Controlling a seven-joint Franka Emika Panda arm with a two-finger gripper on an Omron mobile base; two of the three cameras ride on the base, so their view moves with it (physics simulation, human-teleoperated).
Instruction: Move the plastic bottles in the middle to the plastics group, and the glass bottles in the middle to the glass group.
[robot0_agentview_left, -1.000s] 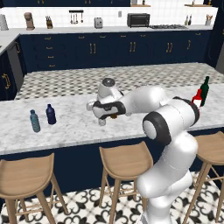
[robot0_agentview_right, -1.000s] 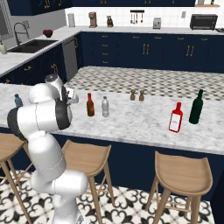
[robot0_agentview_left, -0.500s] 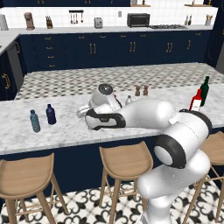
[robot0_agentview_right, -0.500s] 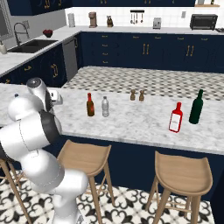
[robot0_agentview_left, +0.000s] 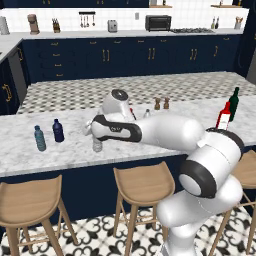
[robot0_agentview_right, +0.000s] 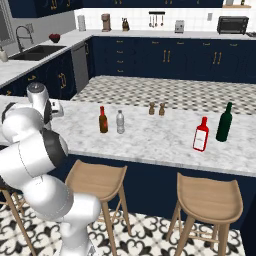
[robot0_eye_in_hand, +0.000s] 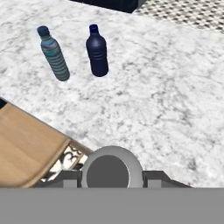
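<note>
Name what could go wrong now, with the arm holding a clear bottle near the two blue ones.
1. The clear bottle in the end effector hangs close to the counter edge, with a stool below; released there, it might fall.
2. Set down too close, it could topple the teal bottle or the navy bottle.
</note>
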